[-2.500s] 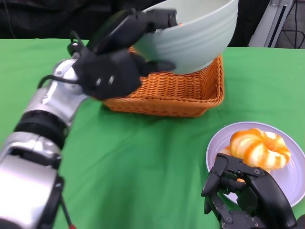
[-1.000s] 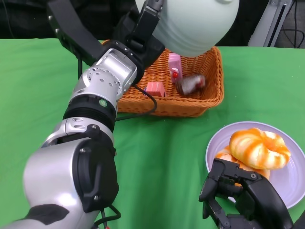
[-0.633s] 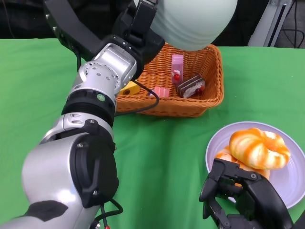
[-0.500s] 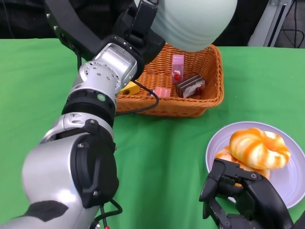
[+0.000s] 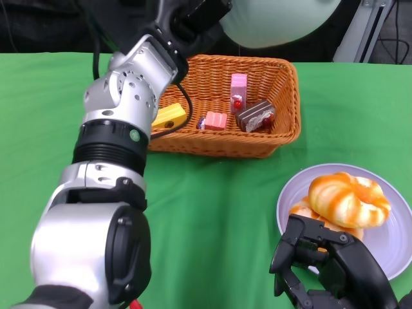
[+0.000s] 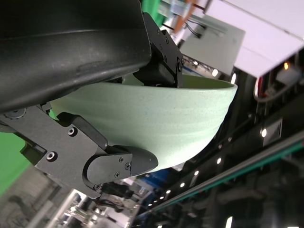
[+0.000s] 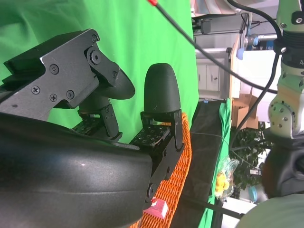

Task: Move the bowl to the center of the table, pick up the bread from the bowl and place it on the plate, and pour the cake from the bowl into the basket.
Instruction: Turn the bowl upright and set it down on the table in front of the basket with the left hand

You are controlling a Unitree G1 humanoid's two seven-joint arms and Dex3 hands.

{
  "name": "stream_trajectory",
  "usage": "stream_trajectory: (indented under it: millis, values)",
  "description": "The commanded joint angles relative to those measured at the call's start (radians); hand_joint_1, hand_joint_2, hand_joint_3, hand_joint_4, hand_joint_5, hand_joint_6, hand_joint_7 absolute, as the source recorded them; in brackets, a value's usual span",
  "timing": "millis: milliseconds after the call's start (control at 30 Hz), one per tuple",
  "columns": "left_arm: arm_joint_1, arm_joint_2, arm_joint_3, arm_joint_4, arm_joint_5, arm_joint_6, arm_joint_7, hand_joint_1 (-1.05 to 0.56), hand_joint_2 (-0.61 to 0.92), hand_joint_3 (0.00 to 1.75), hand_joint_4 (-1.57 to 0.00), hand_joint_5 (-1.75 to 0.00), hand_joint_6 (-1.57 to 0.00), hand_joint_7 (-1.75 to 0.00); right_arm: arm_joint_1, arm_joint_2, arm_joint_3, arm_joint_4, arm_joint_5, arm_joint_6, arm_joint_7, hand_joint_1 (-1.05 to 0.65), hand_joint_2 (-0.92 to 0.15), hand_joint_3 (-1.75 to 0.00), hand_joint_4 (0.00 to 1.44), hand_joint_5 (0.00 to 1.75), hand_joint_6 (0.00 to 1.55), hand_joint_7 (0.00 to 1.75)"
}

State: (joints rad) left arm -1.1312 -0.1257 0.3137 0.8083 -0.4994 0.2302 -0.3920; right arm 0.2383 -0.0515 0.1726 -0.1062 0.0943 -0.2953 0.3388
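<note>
Pale-green bowl point(image 5: 277, 22) is hanging tipped over the basket point(image 5: 283, 132), left hand point(image 5: 187, 16) gripping its rim (stiff, probably slippery); right hand point(image 5: 325, 267) is resting empty, nearly closed.

bowl point(image 5: 283, 22) lifted higher, tipped | cakes point(image 5: 248, 116) now settled in basket point(image 5: 283, 129)

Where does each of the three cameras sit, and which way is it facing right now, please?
Head view: from the robot's head, looking down at the green table, basket and plate; both arms show, right hand low.
Right wrist view: behind the right hand, facing across the table toward the basket.
Left wrist view: behind the left hand, which grips the raised bowl, facing the room beyond.
Shared: head and right wrist views both show the basket; head and left wrist views, the bowl.
</note>
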Motion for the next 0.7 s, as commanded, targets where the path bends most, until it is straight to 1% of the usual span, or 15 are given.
stream_trajectory:
  millis: [33, 133, 267, 333, 367, 467, 500, 533, 600, 633, 700]
  values:
    - [0.036, 0.037, -0.08, -0.086, 0.087, -0.123, -0.06, -0.24, 0.64, 0.99, -0.79, -1.75, -0.81, -1.44, 0.002, -0.017, -0.009, -0.015, 0.015, 0.001, 0.005, 0.01, -0.57, -1.18, 0.74, 1.68, 0.71, 1.47]
    - [0.064, 0.051, -0.124, -0.13, 0.14, -0.19, -0.069, -0.25, 0.61, 0.99, -0.81, -1.75, -0.83, -1.43, 0.0, -0.02, -0.011, -0.022, 0.011, 0.007, 0.003, 0.01, -0.58, -1.18, 0.74, 1.67, 0.71, 1.47]
    - [0.129, 0.085, -0.216, -0.188, 0.275, -0.406, -0.077, -0.3, 0.6, 0.98, -0.82, -1.75, -0.75, -1.48, 0.005, -0.025, -0.013, -0.05, 0.015, 0.046, 0.0, 0.01, -0.58, -1.18, 0.74, 1.67, 0.71, 1.47]
    - [0.159, 0.115, -0.261, -0.2, 0.35, -0.543, -0.085, -0.33, 0.63, 0.96, -0.81, -1.75, -0.72, -1.52, 0.005, -0.026, -0.015, -0.058, 0.02, 0.057, 0.002, 0.01, -0.58, -1.18, 0.73, 1.66, 0.71, 1.47]
    - [0.167, 0.125, -0.274, -0.199, 0.371, -0.591, -0.09, -0.32, 0.64, 0.95, -0.81, -1.75, -0.7, -1.52, 0.004, -0.027, -0.016, -0.061, 0.023, 0.061, 0.003, 0.01, -0.58, -1.17, 0.73, 1.66, 0.71, 1.47]
    - [0.181, 0.144, -0.294, -0.194, 0.392, -0.666, -0.105, -0.31, 0.65, 0.94, -0.8, -1.75, -0.7, -1.51, -0.001, -0.029, -0.017, -0.057, 0.027, 0.055, 0.005, 0.01, -0.59, -1.16, 0.73, 1.66, 0.71, 1.47]
    - [0.189, 0.154, -0.303, -0.198, 0.4, -0.689, -0.113, -0.31, 0.7, 0.84, -0.78, -1.75, -0.73, -1.43, -0.004, -0.029, -0.018, -0.052, 0.028, 0.048, 0.007, 0.01, -0.58, -1.16, 0.74, 1.66, 0.71, 1.46]
    - [0.207, 0.172, -0.314, -0.206, 0.416, -0.746, -0.123, -0.31, 0.73, 0.8, -0.78, -1.75, -0.74, -1.39, -0.004, -0.03, -0.019, -0.054, 0.025, 0.048, 0.005, 0.0, -0.58, -1.16, 0.74, 1.66, 0.71, 1.46]
    - [0.233, 0.209, -0.332, -0.202, 0.473, -0.874, -0.108, -0.27, 0.76, 0.76, -0.78, -1.75, -0.75, -1.31, -0.002, -0.032, -0.02, -0.058, 0.021, 0.048, 0.003, 0.0, -0.58, -1.15, 0.74, 1.65, 0.72, 1.46]
    - [0.24, 0.23, -0.34, -0.192, 0.508, -0.945, -0.093, -0.27, 0.76, 0.76, -0.78, -1.75, -0.75, -1.3, -0.002, -0.033, -0.02, -0.058, 0.015, 0.044, 0.0, 0.0, -0.58, -1.15, 0.74, 1.64, 0.71, 1.47]
    - [0.244, 0.263, -0.349, -0.169, 0.568, -1.049, -0.063, -0.27, 0.76, 0.77, -0.76, -1.75, -0.71, -1.35, 0.0, -0.033, -0.02, -0.061, 0.01, 0.044, -0.004, 0.0, -0.57, -1.16, 0.75, 1.64, 0.71, 1.48]
